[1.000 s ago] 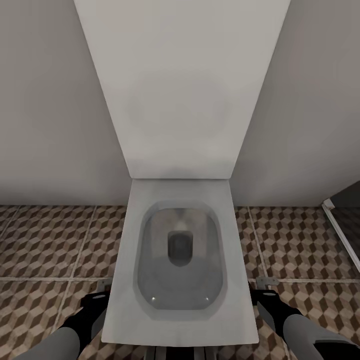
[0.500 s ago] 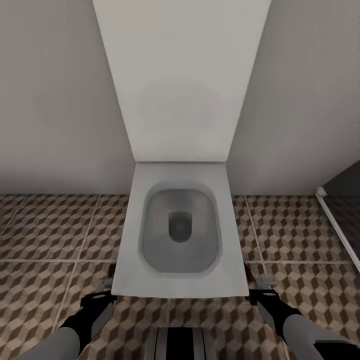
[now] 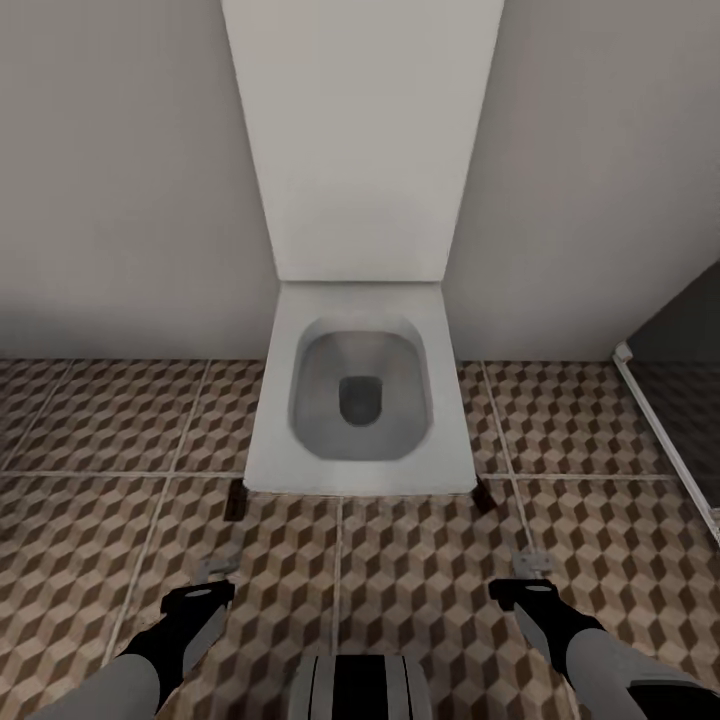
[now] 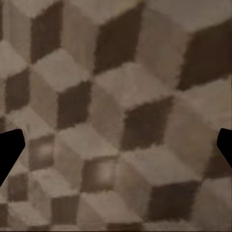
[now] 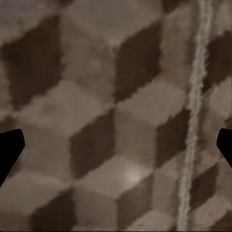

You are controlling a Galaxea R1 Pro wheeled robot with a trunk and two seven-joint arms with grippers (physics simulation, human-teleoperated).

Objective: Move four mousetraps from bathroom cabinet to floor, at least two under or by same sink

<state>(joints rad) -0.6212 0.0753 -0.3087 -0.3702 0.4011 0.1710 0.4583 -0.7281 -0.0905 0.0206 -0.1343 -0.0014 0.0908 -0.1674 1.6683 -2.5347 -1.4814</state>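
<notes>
Fingers of the left gripper (image 3: 213, 578) and right gripper (image 3: 533, 572) stand spread and empty, carried low over the bathroom floor (image 3: 420, 560) before the toilet (image 3: 360, 400): travelling posture, two mousetraps on the floor by the toilet's front corners.

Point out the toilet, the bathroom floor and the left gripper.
toilet (image 3: 360, 470): head view, on the front rim of the white bowl.
bathroom floor (image 3: 100, 420): head view, on a bare cube-patterned tile left of the toilet.
left gripper (image 3: 215, 572): head view, between its fingertips, above the tiles.
</notes>
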